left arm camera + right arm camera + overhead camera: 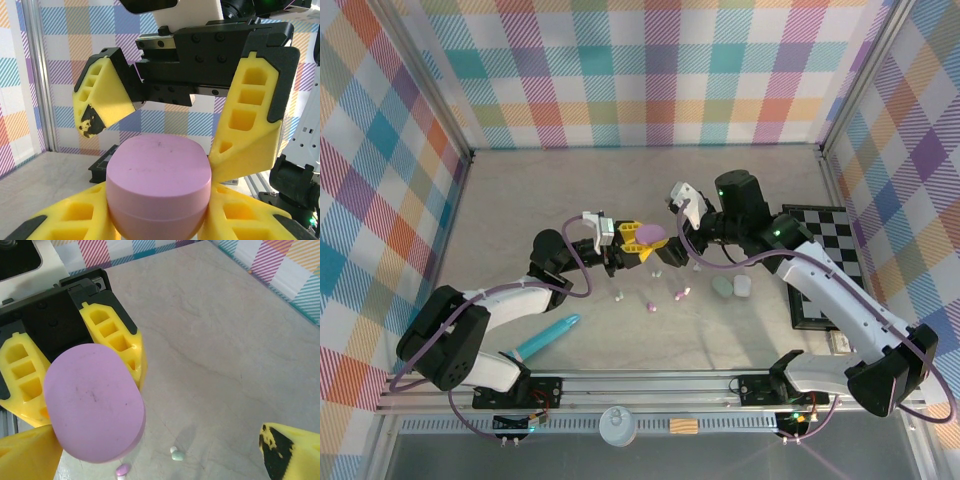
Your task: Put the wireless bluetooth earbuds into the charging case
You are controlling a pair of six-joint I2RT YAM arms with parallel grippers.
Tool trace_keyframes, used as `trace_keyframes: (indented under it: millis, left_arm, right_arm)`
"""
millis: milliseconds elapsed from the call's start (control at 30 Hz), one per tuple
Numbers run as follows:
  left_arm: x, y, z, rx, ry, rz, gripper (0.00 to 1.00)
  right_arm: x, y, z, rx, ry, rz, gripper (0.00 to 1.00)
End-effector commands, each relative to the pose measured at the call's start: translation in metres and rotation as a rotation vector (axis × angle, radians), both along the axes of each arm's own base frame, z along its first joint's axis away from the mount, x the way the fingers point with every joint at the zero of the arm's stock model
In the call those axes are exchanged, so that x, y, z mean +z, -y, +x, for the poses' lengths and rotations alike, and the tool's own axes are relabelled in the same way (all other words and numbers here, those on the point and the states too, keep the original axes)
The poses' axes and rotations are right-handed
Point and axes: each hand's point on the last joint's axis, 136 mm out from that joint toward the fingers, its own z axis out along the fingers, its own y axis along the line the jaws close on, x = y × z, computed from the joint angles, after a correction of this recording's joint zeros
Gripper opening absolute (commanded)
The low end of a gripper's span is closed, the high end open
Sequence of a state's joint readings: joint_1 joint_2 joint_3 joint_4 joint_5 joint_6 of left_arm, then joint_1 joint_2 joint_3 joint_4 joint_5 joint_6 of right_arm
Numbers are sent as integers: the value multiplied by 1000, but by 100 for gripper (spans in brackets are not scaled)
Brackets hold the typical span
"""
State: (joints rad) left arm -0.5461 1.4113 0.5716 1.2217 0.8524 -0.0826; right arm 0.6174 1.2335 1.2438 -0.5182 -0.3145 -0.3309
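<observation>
Left gripper (638,243): it is clamped on the purple charging case (651,236) and holds it lifted above the middle of the table (520,200).
Right gripper (159,135): the jaws are spread wide and carry nothing. It faces the case off-centre, slanting down from the right side.
Case: in the left wrist view my left fingers (65,220) grip its lower half from both sides. A seam runs around it and I see no gap, so I judge that the lid is closed.
Earbuds: they lie loose on the table, below the case and toward the near edge. I see two purple-and-white earbuds, two mint-and-white earbuds and a white earbud (618,297). All are apart from each other.
Key relation: the case top points at the right gripper. In the right wrist view the case sits close to one of my right fingers (25,455) and well apart from the other, so it is not centred between them.
Nearer arm: the right one is free and hangs almost over the earbuds. The left one is occupied.
Step, my judgement: opening the lid comes first. No earbud is picked up yet.
Risk: with the off-centre approach, one finger may push the case sideways in the left grip.
Other things: a mint case (722,287) and a white case (742,287) stand just beside each other. A turquoise stick (548,337) lies near the left arm.
</observation>
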Motion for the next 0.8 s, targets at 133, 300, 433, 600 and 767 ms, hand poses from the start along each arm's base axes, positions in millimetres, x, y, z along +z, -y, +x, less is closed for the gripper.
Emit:
trace_keyframes:
  millis: [133,300,433,600,767]
  left_arm:
    - [9,-3,-16,-47,60,-6,29]
    - [7,-3,-17,-47,62,7,29]
    - [6,-3,-17,-46,61,11,29]
    - [4,-4,-18,-43,61,14,29]
    - [4,-4,-19,-45,62,14,29]
  right_arm:
    - [24,9,6,-37,78,18,99]
    - [32,9,5,-45,79,50,99]
    - [37,10,8,-58,87,65,99]
    - [43,9,12,-72,85,89,99]
    - [51,9,16,-91,83,123,99]
